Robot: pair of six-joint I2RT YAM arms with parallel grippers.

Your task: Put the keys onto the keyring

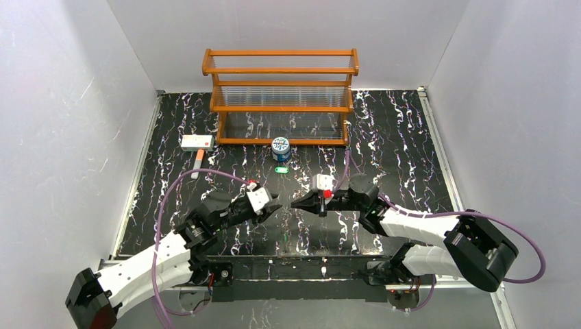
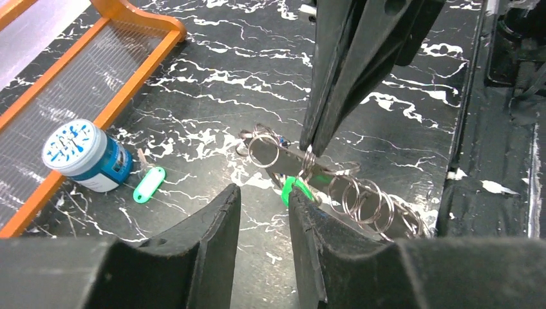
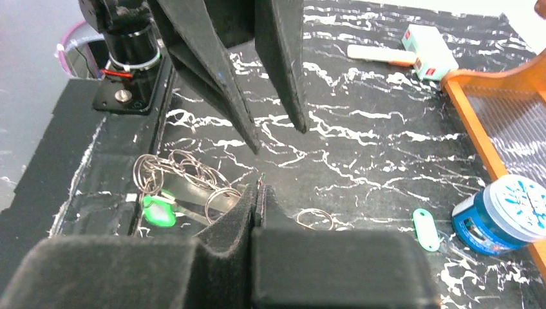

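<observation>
Black white-veined table (image 1: 411, 137), orange rack (image 1: 281, 108), blue-white can (image 1: 281, 149), green key (image 1: 281, 170)

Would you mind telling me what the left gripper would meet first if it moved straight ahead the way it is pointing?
Most likely the keyring, which the right gripper pinches just ahead of the left gripper; its green key sits nearest. Depth is unclear, though.
</observation>
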